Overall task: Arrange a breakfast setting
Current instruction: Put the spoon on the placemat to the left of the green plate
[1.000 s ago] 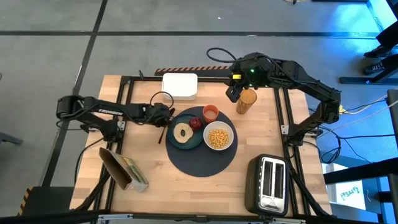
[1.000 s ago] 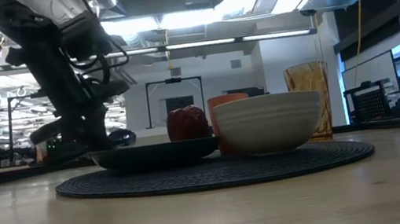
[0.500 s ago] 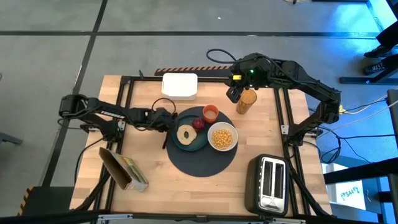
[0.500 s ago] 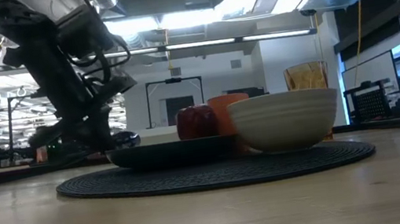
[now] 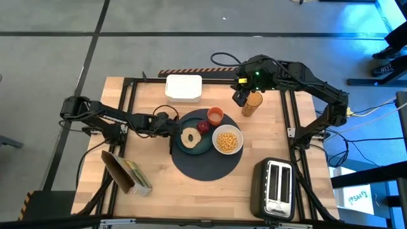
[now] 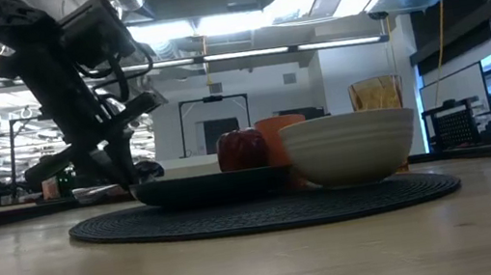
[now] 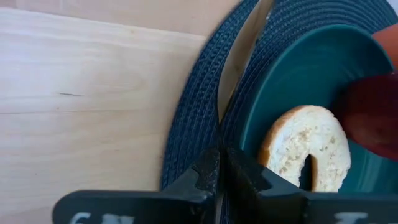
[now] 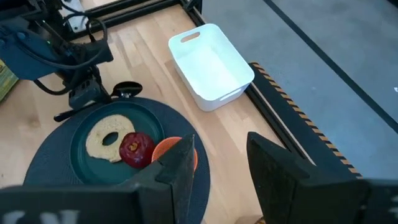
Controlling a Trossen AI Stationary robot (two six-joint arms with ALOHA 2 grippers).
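The dark round mat (image 5: 206,166) carries the teal plate (image 5: 202,145) with the bagel (image 5: 188,135) and the red fruit (image 5: 202,126). Also on the mat are the white bowl of yellow cereal (image 5: 227,140) and the orange cup (image 5: 215,115). My left gripper (image 5: 169,126) stands at the plate's left rim, shut on the metal spoon (image 7: 242,62). The spoon's bowl shows in the right wrist view (image 8: 127,90). My right gripper (image 5: 238,97) is open and empty above the table's far side; its open fingers show in its own wrist view (image 8: 221,165). My left gripper pinches the spoon's thin handle (image 7: 219,134) between its two fingertips. The fingers come from above and lie across the handle. The handle runs from the fingers toward the table's near edge, over the mat (image 7: 193,112) beside the plate's rim (image 7: 261,81). Whether it rests on the mat I cannot tell.
A white bin (image 5: 184,88) stands at the far edge. An amber glass (image 5: 252,104) is right beside my right gripper. The toaster (image 5: 275,187) sits at the near right, and the cereal box (image 5: 127,173) lies at the near left. Bare wood lies left of the mat.
My left gripper has gone a little toward the table's near edge, staying shut on the spoon. The plate with the bagel and fruit, and the bowl, have slid a little to the right on the mat. The cup has stayed.
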